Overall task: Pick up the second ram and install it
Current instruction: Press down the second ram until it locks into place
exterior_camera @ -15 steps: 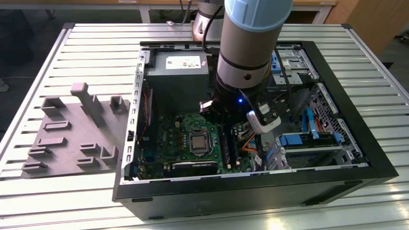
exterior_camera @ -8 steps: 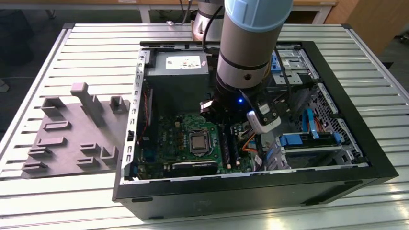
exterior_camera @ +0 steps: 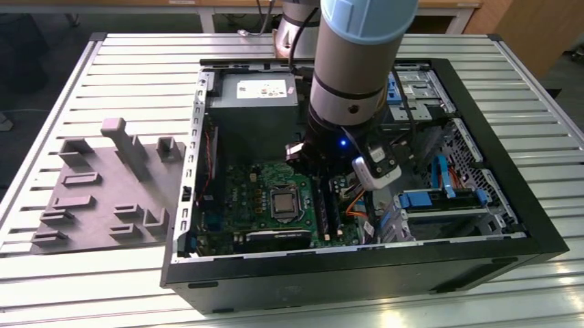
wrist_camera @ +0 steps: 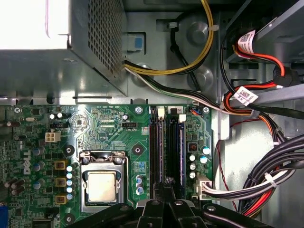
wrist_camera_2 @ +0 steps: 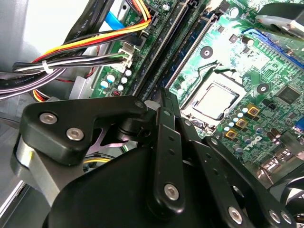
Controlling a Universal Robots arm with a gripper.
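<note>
My gripper is down inside the open computer case, over the green motherboard. In both wrist views its black fingers are shut together, with the tips right at the near end of the two long memory slots. A thin dark stick with small chips, which I take for the second ram, lies along the slot nearer the processor socket. I see its top edge as a grey line. Whether the fingertips touch it is hidden by the gripper body.
A grey fixture block with upright posts lies on the slatted table at the exterior view's left. Bundles of coloured cables run beside the slots. The power supply box fills the case's far end, and drive bays stand at the exterior view's right.
</note>
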